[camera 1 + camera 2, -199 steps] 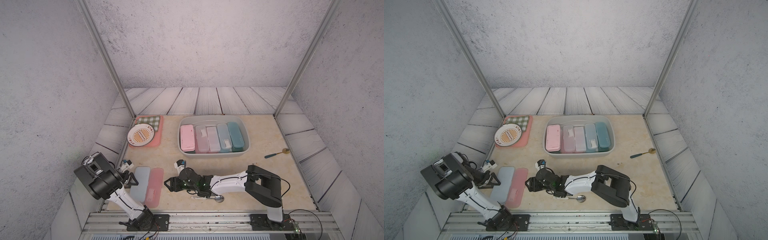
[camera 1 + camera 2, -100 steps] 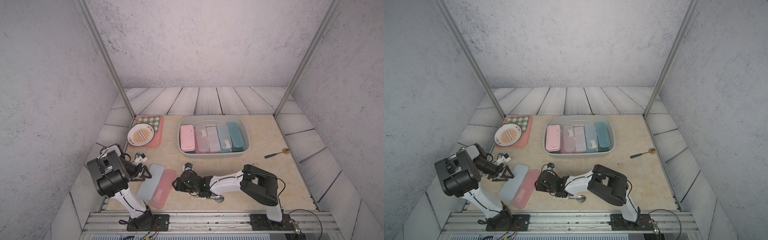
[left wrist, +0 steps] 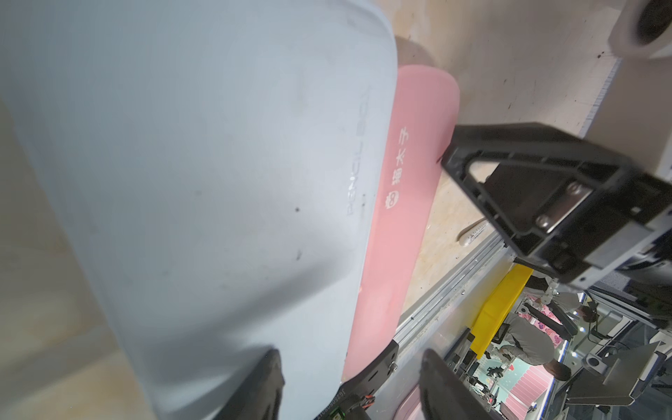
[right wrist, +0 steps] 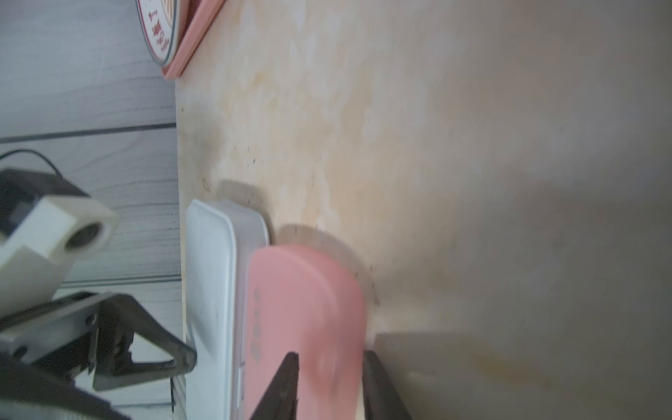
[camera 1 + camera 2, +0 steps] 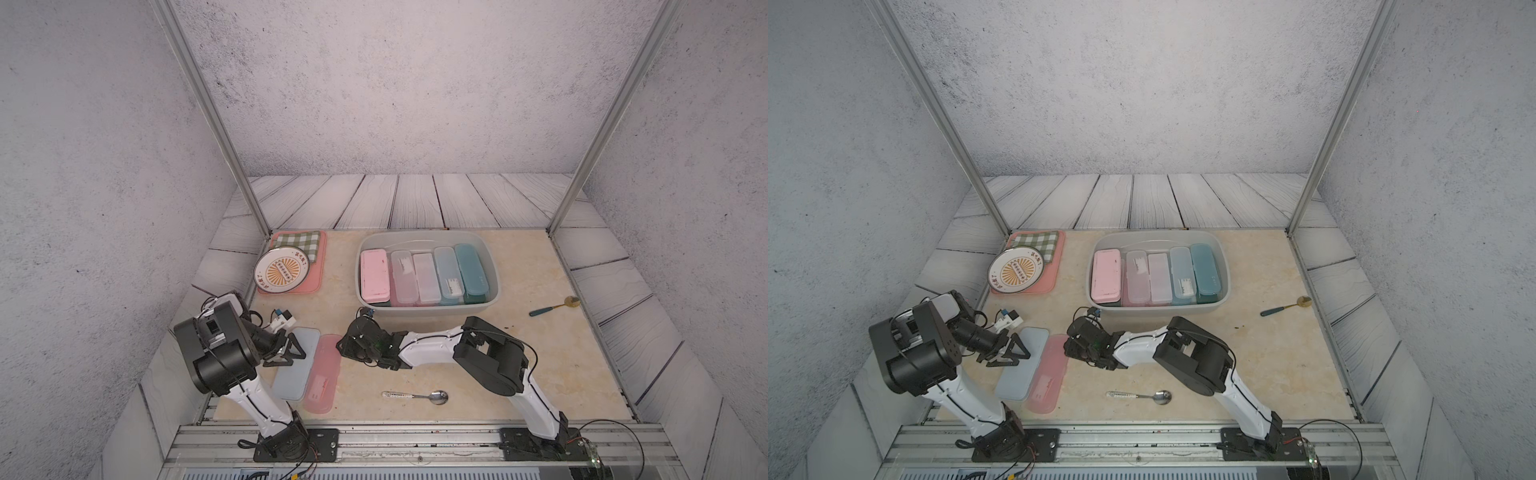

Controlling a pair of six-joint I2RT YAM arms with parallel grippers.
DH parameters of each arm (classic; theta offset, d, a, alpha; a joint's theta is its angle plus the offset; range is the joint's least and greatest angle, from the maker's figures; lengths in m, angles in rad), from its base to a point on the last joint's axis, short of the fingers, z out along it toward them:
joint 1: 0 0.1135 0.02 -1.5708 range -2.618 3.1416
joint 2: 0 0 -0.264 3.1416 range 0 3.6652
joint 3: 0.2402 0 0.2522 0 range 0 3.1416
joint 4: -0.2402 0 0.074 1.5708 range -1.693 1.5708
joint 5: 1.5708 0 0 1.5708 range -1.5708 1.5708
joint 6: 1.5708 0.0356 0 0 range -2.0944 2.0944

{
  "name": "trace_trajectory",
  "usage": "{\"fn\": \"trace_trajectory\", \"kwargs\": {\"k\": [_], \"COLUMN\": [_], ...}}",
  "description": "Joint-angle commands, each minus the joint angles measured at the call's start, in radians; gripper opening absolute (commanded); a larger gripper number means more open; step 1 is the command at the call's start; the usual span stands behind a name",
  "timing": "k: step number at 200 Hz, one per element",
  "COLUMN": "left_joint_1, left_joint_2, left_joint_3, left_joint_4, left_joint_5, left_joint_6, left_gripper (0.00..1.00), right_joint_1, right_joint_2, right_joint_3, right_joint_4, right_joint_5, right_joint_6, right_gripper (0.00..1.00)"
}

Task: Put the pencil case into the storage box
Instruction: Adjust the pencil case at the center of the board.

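The light grey storage box (image 5: 428, 309) (image 5: 1158, 309) stands mid-table and holds several pencil cases side by side. Two more lie at the front left, touching: a pale blue-grey pencil case (image 5: 297, 365) (image 5: 1021, 365) (image 3: 200, 182) and a pink pencil case (image 5: 322, 374) (image 5: 1048, 374) (image 4: 309, 291). My left gripper (image 5: 297, 359) (image 3: 349, 382) hovers open over the blue-grey one. My right gripper (image 5: 343, 353) (image 4: 329, 382) is at the pink case's far end. Its jaws stand a narrow gap apart, and blurred pink fills that gap.
A pink tray (image 5: 318, 266) with a checked cloth and a round plate (image 5: 282, 272) sits at the back left. A silver spoon (image 5: 415, 396) lies near the front rail. A teal-handled spoon (image 5: 552, 307) lies to the right of the box.
My left arm swung right over the blue-grey case. Both loose cases slid slightly right and tilted. My right gripper moved to the pink case's far end and its jaws narrowed around it.
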Motion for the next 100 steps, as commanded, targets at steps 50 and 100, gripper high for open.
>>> {"fn": "trace_trajectory", "kwargs": {"k": [50,100], "left_joint_1": [-0.009,0.033], "left_joint_2": [-0.021,-0.014], "left_joint_3": [-0.021,0.036], "left_joint_4": [0.064,0.038], "left_joint_5": [0.003,-0.004], "left_joint_6": [0.029,0.023], "left_gripper": [0.62,0.62], "right_joint_1": [0.070,0.276], "right_joint_2": [-0.182,-0.139], "right_joint_3": [-0.032,0.125], "right_joint_4": [-0.390,-0.568], "right_joint_5": [0.106,0.448], "right_joint_6": [-0.453,-0.842], "right_gripper": [0.57,0.97]}}
